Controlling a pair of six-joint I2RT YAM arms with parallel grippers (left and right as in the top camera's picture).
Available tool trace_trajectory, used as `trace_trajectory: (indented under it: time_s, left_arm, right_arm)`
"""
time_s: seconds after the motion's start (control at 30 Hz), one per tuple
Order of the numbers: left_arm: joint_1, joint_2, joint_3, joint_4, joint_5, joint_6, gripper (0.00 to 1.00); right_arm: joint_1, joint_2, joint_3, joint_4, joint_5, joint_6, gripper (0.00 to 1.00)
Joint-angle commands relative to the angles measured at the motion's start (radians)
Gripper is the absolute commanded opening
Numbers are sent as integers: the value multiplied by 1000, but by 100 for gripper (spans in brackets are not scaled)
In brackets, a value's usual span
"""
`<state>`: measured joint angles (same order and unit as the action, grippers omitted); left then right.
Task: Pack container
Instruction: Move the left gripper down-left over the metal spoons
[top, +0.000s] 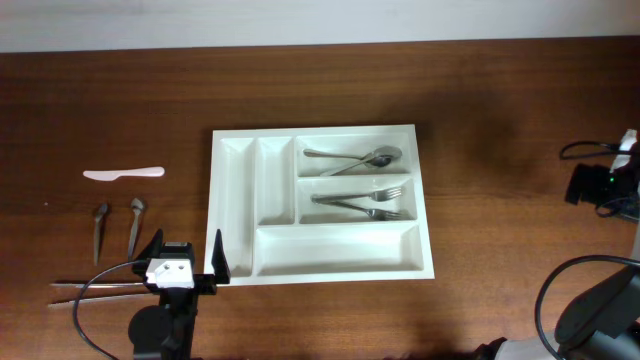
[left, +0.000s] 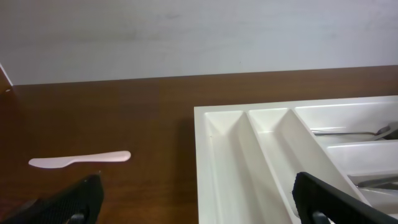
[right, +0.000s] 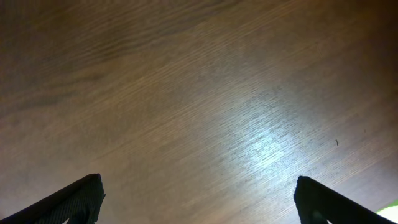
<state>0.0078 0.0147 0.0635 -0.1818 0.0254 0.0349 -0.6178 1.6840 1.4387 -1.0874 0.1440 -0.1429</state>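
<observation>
The container (top: 335, 248) is a large white five-compartment tray in the middle of the table; its left part also shows in the left wrist view (left: 261, 143). Two spoons (top: 355, 157) lie in its upper short compartment and two forks (top: 365, 203) in the one below. A pale pink knife (top: 123, 173) lies on the table to the left, also in the left wrist view (left: 79, 159). My left gripper (top: 188, 258) is open and empty at the tray's near left corner (left: 198, 202). My right gripper (right: 198, 199) is open and empty over bare wood.
Two small dark-handled spoons (top: 117, 228) and a pair of chopsticks (top: 95, 288) lie on the wooden table left of my left gripper. The right arm (top: 600, 185) with its cables sits at the table's right edge.
</observation>
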Motion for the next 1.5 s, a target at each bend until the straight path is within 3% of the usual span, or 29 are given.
trace_trajectory:
  time_s: [0.0, 0.7, 0.9, 1.07, 1.27, 1.47]
  left_arm:
    - [4, -9, -11, 3, -7, 15, 99]
    - [4, -9, -11, 10, -6, 15, 99]
    - [3, -9, -1, 6, 192, 10, 99]
    - [5, 2, 85, -84, 192, -50, 99]
    - [5, 206, 319, -249, 54, -58, 99]
    - [3, 488, 554, -457, 171, -57, 99]
  right_arm:
    - [-13, -8, -6, 2, -5, 48, 99]
    - [-11, -8, -6, 3, -5, 47, 99]
    - [-11, -8, -6, 3, -5, 47, 99]
    - [-11, -8, -6, 3, -5, 47, 99]
    - [-11, -8, -6, 3, -5, 47, 99]
    - [-11, -8, -6, 3, -5, 47, 98]
